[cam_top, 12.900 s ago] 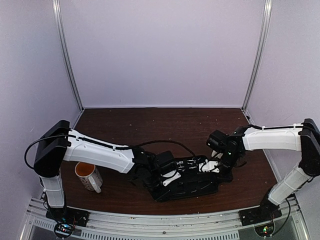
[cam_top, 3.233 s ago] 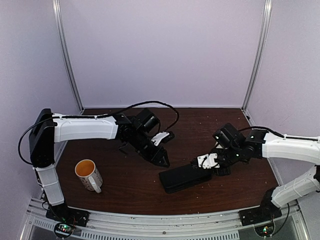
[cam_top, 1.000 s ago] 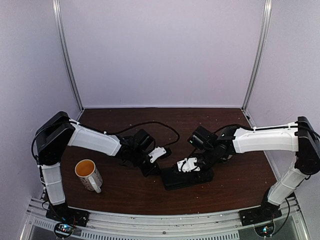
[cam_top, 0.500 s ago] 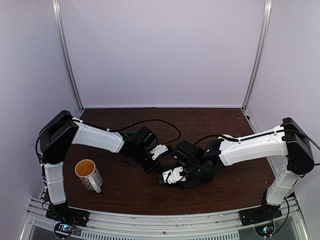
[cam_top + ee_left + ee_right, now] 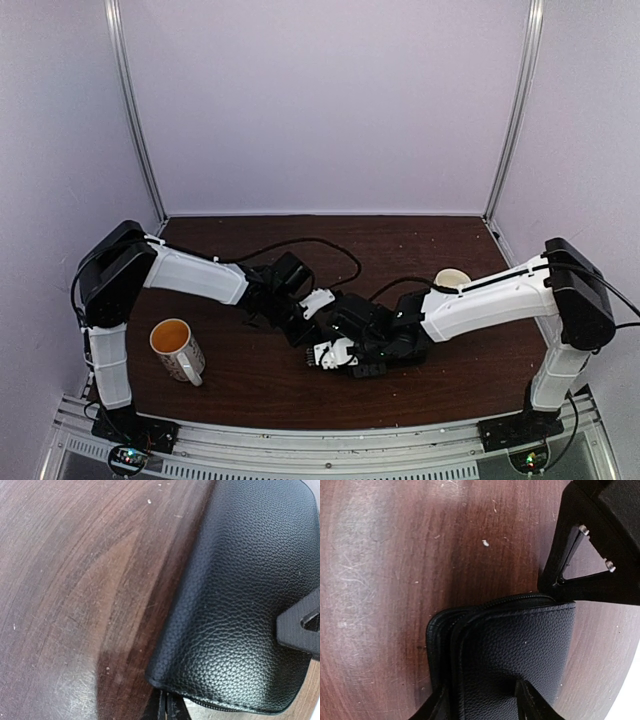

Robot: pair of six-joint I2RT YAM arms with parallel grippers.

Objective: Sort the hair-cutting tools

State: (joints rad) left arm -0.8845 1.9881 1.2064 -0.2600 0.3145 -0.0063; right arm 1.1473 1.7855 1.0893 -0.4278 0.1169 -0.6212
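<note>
My right gripper [image 5: 484,703] is closing over the closed black case [image 5: 240,605], my left gripper [image 5: 167,711] is clamped on its zip edge, and no scissors or clips show, so I judge them packed inside, sorting nearly done

1. dark brown wooden table [image 5: 400,235], grain showing, with white specks and pale scuffs in both close views.
2. black case [image 5: 240,595], pebbled leather-look cover, lying flat near the table centre toward 6 o'clock; closed, with a zip line along one rounded-corner edge [image 5: 520,645].
3. mug [image 5: 175,348] at 8 o'clock, upright, white outside, orange inside, handle toward the near edge; well apart from the case.
4. second mug [image 5: 452,279] at 3 o'clock, only its pale rim showing.
5. lilac walls [image 5: 320,100], two metal uprights [image 5: 135,120] at 11 and 1 o'clock.
6. slotted metal rail [image 5: 320,450] along 6 o'clock.
</note>
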